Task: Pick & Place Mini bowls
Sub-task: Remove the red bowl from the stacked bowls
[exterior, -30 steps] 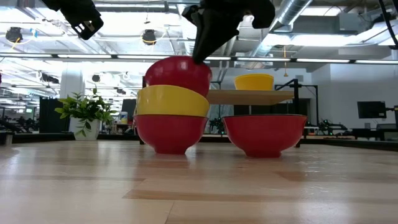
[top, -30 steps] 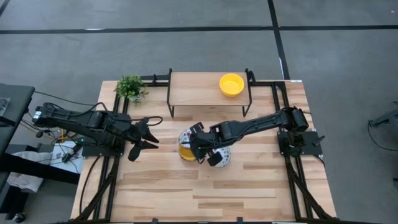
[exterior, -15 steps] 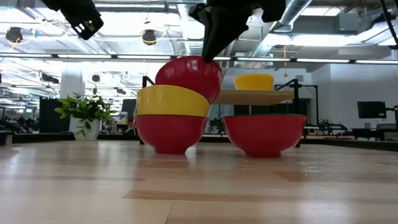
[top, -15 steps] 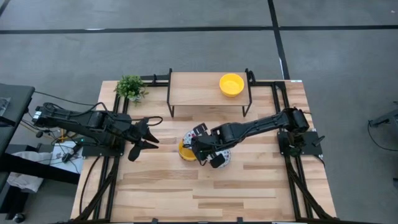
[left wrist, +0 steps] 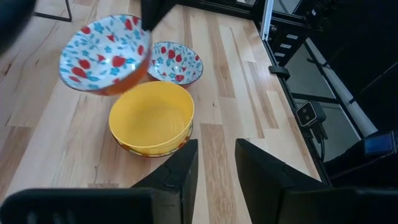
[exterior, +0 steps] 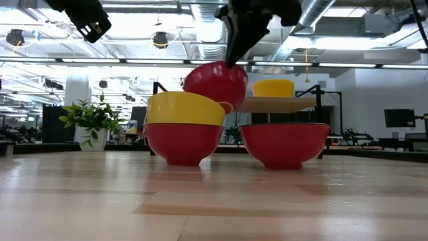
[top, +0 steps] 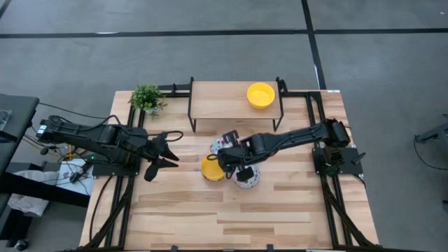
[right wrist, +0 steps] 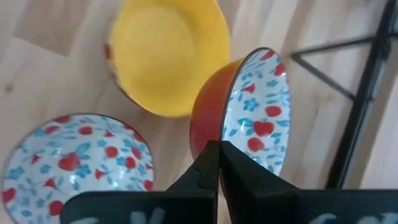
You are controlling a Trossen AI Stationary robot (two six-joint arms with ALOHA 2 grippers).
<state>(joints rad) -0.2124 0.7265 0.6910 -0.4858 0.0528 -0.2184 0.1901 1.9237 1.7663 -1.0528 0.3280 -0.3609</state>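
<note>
The right gripper [right wrist: 217,163] is pinched tight on the floral bowl's [right wrist: 249,106] rim, so it hangs tilted. I'd carry it slowly and clear the yellow bowl [exterior: 185,108] before heading anywhere.

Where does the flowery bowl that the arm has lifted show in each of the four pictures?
High view: the lifted red-and-white floral bowl shows mid-table, in the right gripper.
Low view: upper centre, tilted.
Left wrist view: upper left.
Right wrist view: centre right.
Shared landmark: the round yellow bowl beside it.

Grey floor [top: 210,49] crossed by dark lines; ceiling ducts [exterior: 321,13] and strip lights overhead.
</note>
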